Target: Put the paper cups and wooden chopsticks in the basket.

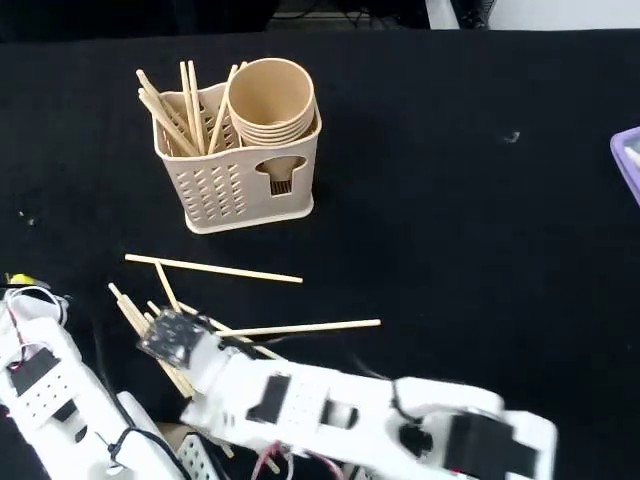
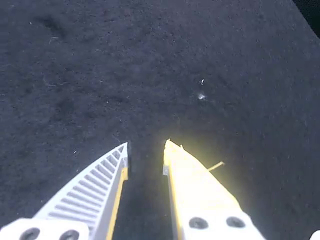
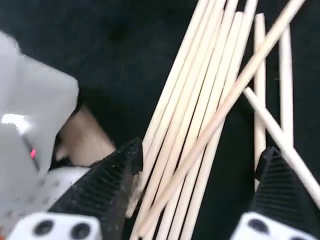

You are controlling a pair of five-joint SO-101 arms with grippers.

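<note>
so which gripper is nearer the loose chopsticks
Right. The right gripper is open around the loose chopsticks; the left gripper hangs over bare black table, apart from them.

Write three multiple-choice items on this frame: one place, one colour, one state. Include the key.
1. Where are the stacked paper cups?
A) in the basket
B) on the table beside it
C) in a gripper

2. What colour is the table?
A) white
B) black
C) green

3. How is the right gripper?
A) shut on one chopstick
B) shut, holding nothing
C) open, astride loose chopsticks

Key:
1A, the cups stand nested in one basket compartment.
2B, the surface is black in the high view.
3C, the right wrist view shows its jaws apart with the bundle between them.
</note>
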